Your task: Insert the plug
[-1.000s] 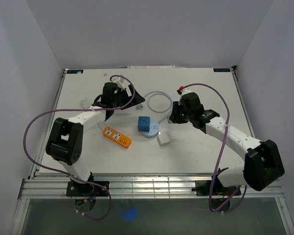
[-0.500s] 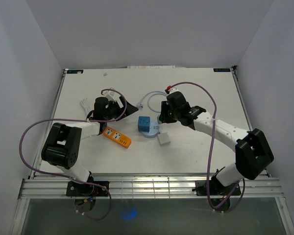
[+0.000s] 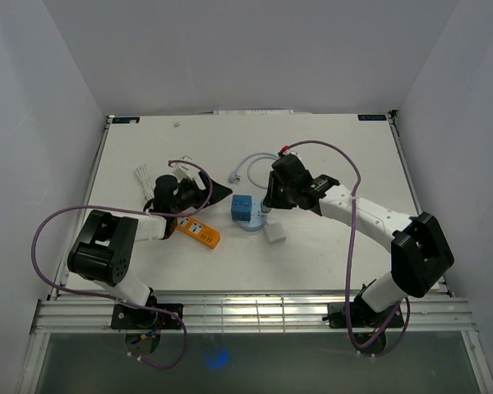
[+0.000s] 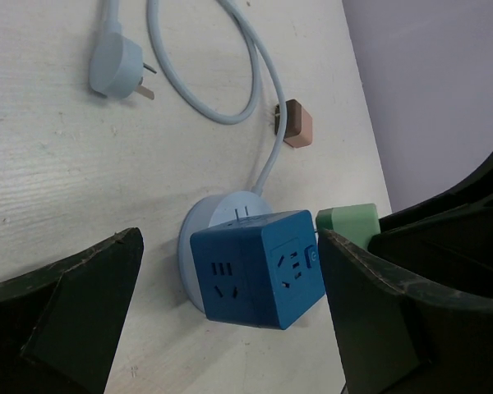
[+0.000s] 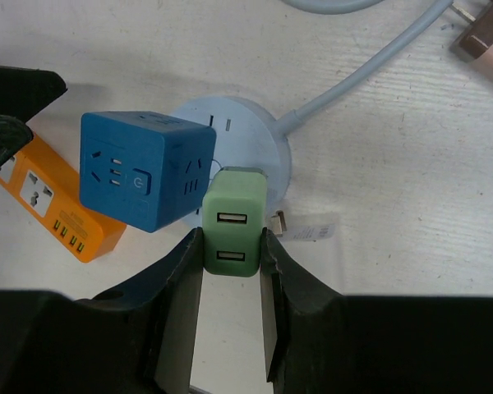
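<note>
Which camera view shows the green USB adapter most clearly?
The right wrist view: the green USB adapter sits centred, both ports visible, held by the right tool beside the blue cube socket. The left wrist view shows only a green corner behind the cube. In the top view only a small part of it shows.

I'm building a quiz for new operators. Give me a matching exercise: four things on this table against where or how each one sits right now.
Things:
1 green charger
2 blue cube socket
3 orange power strip
4 pale blue plug

States:
A on a round pale base
B lying loose, prongs bare
C held by the right gripper
D flat, on the left arm's side of the cube

Pairs: 1-C, 2-A, 3-D, 4-B
</note>
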Available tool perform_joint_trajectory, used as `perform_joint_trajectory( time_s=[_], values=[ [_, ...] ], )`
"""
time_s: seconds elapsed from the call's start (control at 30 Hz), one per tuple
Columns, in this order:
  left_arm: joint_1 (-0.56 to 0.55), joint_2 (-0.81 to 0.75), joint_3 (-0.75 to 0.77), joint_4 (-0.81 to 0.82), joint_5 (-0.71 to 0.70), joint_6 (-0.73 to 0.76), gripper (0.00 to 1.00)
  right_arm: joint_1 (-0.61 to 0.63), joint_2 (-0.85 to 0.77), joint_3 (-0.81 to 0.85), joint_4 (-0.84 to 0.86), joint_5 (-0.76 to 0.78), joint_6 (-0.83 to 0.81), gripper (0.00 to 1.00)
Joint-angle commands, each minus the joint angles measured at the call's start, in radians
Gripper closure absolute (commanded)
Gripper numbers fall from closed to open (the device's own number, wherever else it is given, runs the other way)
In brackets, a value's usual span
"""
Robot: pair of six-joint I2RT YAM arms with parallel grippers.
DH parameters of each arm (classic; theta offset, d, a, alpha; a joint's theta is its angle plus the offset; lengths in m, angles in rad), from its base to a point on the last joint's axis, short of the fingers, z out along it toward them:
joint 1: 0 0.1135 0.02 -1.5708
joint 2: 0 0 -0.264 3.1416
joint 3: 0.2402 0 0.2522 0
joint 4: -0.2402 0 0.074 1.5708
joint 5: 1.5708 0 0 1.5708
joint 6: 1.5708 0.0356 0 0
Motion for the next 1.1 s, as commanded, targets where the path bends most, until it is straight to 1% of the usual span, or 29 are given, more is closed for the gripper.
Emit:
perform_joint_trajectory(
  time_s=[0.0,0.47,1.07],
  values=[
    [-0.002,-0.065,-0.009,0.087,0.042,0.014,0.02,0.022,0.017,0.048,-0.021,0.018,0.087,0.92],
    [-0.002,-0.034,-0.012,0.141,0.077,0.008,0.02,0.037,0.062,0.049,0.002,0.069,0.13,0.92],
    [-0.004,-0.032,-0.012,0.155,0.111,-0.012,0.02,0.045,0.1,0.037,0.05,0.072,0.139,0.92]
  ],
)
